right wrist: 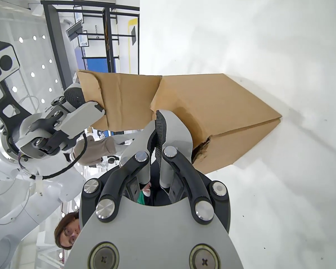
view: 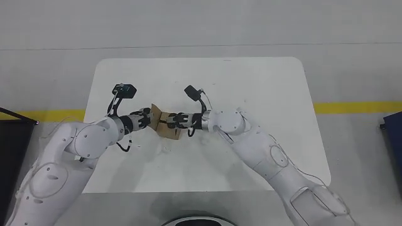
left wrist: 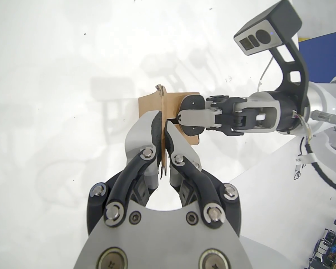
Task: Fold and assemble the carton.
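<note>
**Q:** What stage of assembly is indicated?

**A:** An intermediate stage is judged. The carton (right wrist: 212, 104) is seen partly formed: two brown walls are joined at a creased corner, so a body has been raised out of the flat sheet. One flap (right wrist: 120, 99) with a rounded corner is left standing out, unfolded. Folding in and closing of the flaps is judged to remain.

**Q:** Where is the carton located?

**A:** It is located between the two pincers, over the near middle of the white table (view: 251, 100). Whether its outer corner is rested on the table cannot be told.

**Q:** How are the pincers set?

**A:** The left pincer (left wrist: 163, 130) is closed narrowly on a panel seen edge-on, the cardboard being pinched between its pads (left wrist: 156, 130). The right pincer (right wrist: 157, 118) is likewise closed on the carton's edge, just beside the flap. No opening beyond the thickness of the board is seen in either.

**Q:** How are the arms posed?

**A:** Both forearms are directed inward from opposite sides. The pincers are pointed at each other, almost tip to tip across the carton, and the wrists are set roughly level in the top view.
</note>
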You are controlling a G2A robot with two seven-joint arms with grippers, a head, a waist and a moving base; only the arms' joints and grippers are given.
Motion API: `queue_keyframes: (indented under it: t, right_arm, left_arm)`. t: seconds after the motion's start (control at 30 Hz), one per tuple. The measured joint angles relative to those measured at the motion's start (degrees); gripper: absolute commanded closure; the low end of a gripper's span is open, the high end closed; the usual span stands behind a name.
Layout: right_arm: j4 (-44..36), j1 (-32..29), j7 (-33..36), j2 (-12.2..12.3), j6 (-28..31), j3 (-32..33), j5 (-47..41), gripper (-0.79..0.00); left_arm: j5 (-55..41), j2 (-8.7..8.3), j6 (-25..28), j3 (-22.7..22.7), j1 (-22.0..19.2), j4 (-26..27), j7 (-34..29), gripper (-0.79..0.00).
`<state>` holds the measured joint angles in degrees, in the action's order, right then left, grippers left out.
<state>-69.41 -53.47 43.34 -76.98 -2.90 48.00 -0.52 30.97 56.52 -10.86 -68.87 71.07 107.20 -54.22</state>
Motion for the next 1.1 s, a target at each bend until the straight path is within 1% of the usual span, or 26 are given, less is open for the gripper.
queue_keyframes:
  t: [0.07, 0.1, 0.13, 0.17, 0.2, 0.4, 0.57, 0.7, 1.1]
  right_arm:
    - [0.7, 0.7, 0.4, -0.3, -1.2, -0.5, 0.0, 0.0]
    - [1.0, 1.0, 0.5, -0.4, -1.3, -0.8, 0.0, 0.0]
    - [1.2, 1.1, 0.5, -0.5, -1.3, -0.9, -0.1, 0.0]
    - [1.5, 1.3, 0.5, -0.6, -1.2, -1.1, -0.2, 0.0]
    - [1.7, 1.4, 0.5, -0.7, -1.1, -1.2, -0.2, 0.0]
    - [2.2, 1.7, 0.6, -0.9, -0.6, -1.3, 0.1, 0.0]
    - [2.3, 1.7, 0.8, -1.0, -0.7, -1.5, 0.7, 0.0]
    - [2.3, 1.8, 1.1, -1.1, -0.7, -1.7, 1.0, 0.0]
    - [3.1, 1.4, 2.1, -1.3, 1.5, -1.7, 1.2, 0.0]
  left_arm:
    - [0.0, 0.05, 0.0, 0.2, -0.2, 0.0, -0.1, 0.0]
    - [0.0, 0.08, 0.0, 0.2, -0.2, 0.0, -0.1, -0.052]
    - [0.0, 0.11, 0.0, 0.3, -0.3, 0.0, 0.0, -0.311]
    - [0.0, 0.16, 0.0, 0.4, -0.4, 0.0, 0.2, -0.677]
    - [-0.1, 0.19, 0.0, 0.4, -0.4, 0.0, 0.4, -0.785]
    - [-2.0, 0.53, -0.3, 0.3, -0.2, 0.1, 3.0, -0.785]
    - [-4.6, 0.98, -2.1, -0.5, -0.1, 0.0, 7.6, -0.785]
    - [-5.7, 1.29, -3.5, -0.4, -0.2, -0.5, 9.5, -0.785]
    - [-7.6, 2.72, -6.9, 3.8, -2.2, -1.9, 12.5, -0.785]
